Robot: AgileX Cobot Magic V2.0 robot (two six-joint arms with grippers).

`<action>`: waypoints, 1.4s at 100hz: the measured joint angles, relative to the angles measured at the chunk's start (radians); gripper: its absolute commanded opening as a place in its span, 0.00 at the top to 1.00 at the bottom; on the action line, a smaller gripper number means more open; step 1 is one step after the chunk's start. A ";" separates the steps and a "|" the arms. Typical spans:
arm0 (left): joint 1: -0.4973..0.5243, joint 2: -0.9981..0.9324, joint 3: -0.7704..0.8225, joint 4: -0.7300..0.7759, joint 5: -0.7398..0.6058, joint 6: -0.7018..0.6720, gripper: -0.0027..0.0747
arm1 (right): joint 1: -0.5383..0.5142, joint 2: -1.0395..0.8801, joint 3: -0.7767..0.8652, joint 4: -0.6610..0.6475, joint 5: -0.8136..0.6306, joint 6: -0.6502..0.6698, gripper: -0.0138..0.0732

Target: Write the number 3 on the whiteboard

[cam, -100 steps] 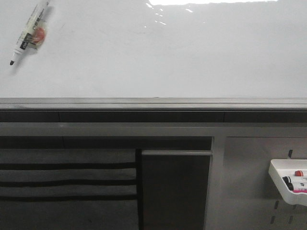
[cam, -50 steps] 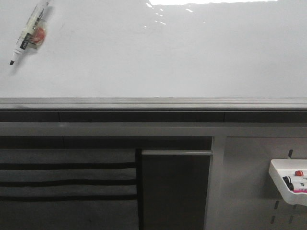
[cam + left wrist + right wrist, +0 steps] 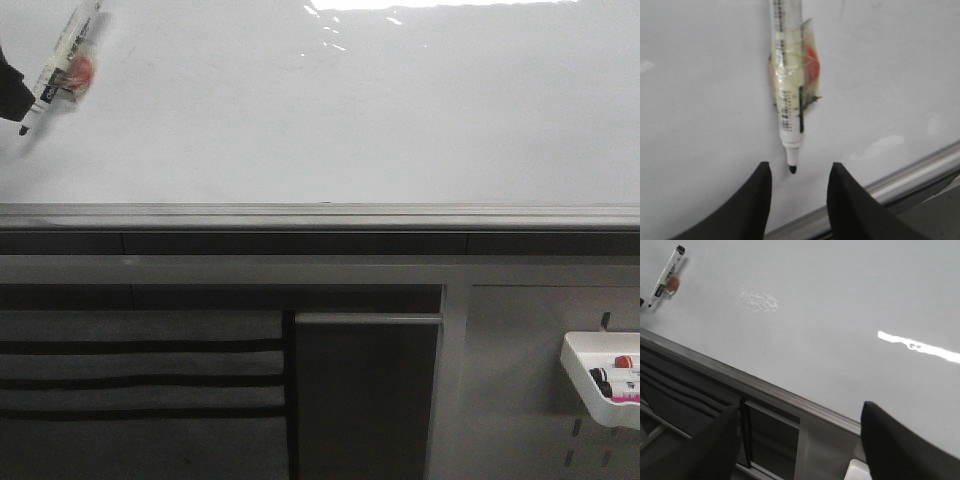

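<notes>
- Marker (image 3: pixel 788 95) stuck to whiteboard (image 3: pixel 400 120), tip pointing into the gap between left gripper (image 3: pixel 796 182) jaws; jaws spread, empty.
- Right gripper (image 3: pixel 799 437) well apart, jaws spread, empty.
- Left arm nearer.

There was one whiteboard (image 3: pixel 350 120), with one grey rail (image 3: pixel 320 216) along its lower edge. One marker (image 3: pixel 62 60) lay against the board, uncapped, with one orange-red patch under its tape. One small white tray (image 3: pixel 582 372) hung at the lower right, and in it at least two markers (image 3: pixel 612 379) showed; a fuller count could not be made. No digit was drawn on the board.
</notes>
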 measured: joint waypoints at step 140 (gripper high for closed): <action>-0.034 0.026 -0.055 0.046 0.077 0.005 0.99 | 0.000 0.118 -0.093 0.133 0.177 -0.002 0.32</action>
